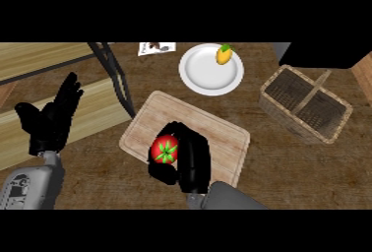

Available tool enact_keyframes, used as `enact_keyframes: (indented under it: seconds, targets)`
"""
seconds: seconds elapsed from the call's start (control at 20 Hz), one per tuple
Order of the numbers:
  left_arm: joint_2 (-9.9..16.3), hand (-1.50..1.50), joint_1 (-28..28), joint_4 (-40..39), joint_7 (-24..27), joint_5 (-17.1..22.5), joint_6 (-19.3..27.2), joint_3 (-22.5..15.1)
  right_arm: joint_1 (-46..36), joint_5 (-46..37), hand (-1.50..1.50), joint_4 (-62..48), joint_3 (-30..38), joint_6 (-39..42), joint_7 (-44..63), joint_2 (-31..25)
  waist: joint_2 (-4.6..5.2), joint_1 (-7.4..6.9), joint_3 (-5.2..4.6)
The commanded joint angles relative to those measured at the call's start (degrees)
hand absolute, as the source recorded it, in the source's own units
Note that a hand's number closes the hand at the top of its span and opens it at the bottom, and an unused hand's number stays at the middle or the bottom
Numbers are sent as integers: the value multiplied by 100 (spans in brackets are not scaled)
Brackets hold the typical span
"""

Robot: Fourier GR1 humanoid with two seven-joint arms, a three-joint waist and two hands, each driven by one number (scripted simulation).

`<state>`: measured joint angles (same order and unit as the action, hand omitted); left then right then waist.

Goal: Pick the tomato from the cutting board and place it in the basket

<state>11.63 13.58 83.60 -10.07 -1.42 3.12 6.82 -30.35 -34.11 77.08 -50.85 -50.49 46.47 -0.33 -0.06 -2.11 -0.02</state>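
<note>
Right now the board [210, 130] sits mid-counter, tilted diamond-wise, with bare counter [305, 167] showing to its right and below. Basket [305, 104] is off to the board's upper right, apart from it, with open counter between them. Plate [207, 73] lies just past the board's top corner, not touching. Dark rack legs [116, 74] run down on the left, close to the board's left corner, so room is tight on that side.

Right hand [190, 160] is over the board's lower left part, fingers and thumb curled around the tomato [166, 150], grasping it; tomato sits on or just over the board, can't tell if lifted. Left hand [51, 115] is at the left edge, fingers straight and up, released, holding nothing.

Tomato is red, round, with a green star-shaped stem. Board is light wood, rectangular, rounded corners, raised rim. Basket is brown wicker, rectangular, one open compartment with a carrying handle arching over its middle. Plate is white, round, smooth, with a small yellow item [224, 55] with a green tip on its upper right rim. Counter is dark wood grain. A small paper card [157, 47] lies at the top, left of the plate.
</note>
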Motion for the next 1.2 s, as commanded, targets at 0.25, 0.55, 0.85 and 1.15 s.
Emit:
enact_keyframes:
  seconds: [0.25, 0.55, 0.85, 1.15]
  targets:
    - [-164, 0, -354, -72, 303, -230, 234, -46, -1905, -1385, 150, 250, 478, 151, 2547, 32, -62, 165, -15]
    - [59, 0, -116, -82, 113, -50, 112, 180, -2557, -1917, 150, 654, 1228, 969, 3508, 32, -67, 248, -7]
    - [81, 0, -180, -16, 55, -1, 48, 195, -3475, -1967, 150, 193, 2507, 1344, 3375, 31, -36, 183, -5]
    - [38, 0, -69, -161, 147, -67, 105, 183, -3933, -2062, 150, -716, 3439, 1710, 2938, -115, 13, 199, -6]
